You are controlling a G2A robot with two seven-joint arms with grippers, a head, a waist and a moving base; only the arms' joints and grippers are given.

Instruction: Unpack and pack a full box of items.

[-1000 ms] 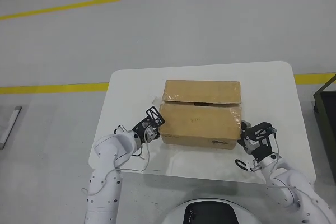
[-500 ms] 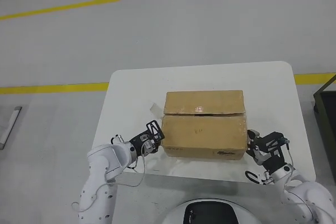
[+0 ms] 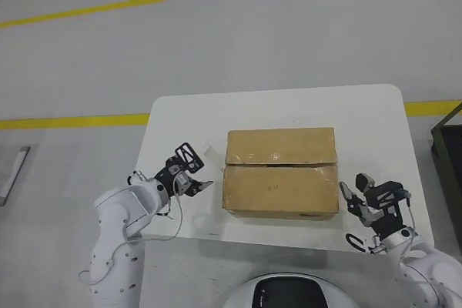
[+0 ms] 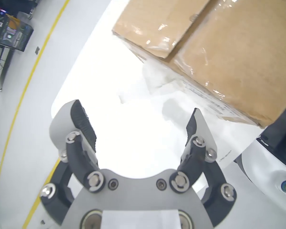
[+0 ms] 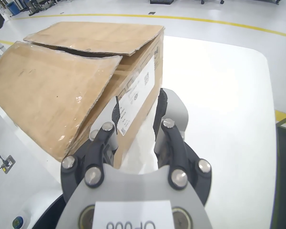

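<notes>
— Where's the cardboard box (image 3: 280, 154)?

— In the middle of the white desk (image 3: 292, 104), long side across, a little nearer the robot's edge than the far one. It stands flat on its base.

— Open or closed?

— Folded down, but not sealed. The far flap (image 5: 93, 36) and the near flap (image 5: 50, 79) meet along the middle of the top, with a dark slit between them. The near one has shiny clear tape over it and a ragged edge. There's a white label (image 5: 135, 96) on the end at the robot's right.

— And the arms?

— One on each side. The left jaws hang over bare desk off the box's left end, apart from it. They're spread wide with nothing between them.

— The right?

— The right jaws sit low at the right end, by the near corner, parted about halfway and holding nothing. One finger (image 5: 114, 116) is just beside the labelled face, but I can't tell whether it touches the cardboard. The other finger is out over the desk.

— Anything else on the desk?

— A scrap of crinkled clear film (image 4: 157, 79), lying by the foot of the box's left end.

— And around it?

— A yellow line (image 3: 61, 122) runs across the grey floor beyond the desk. A dark green frame (image 3: 456, 177) stands off to the robot's right.
</notes>
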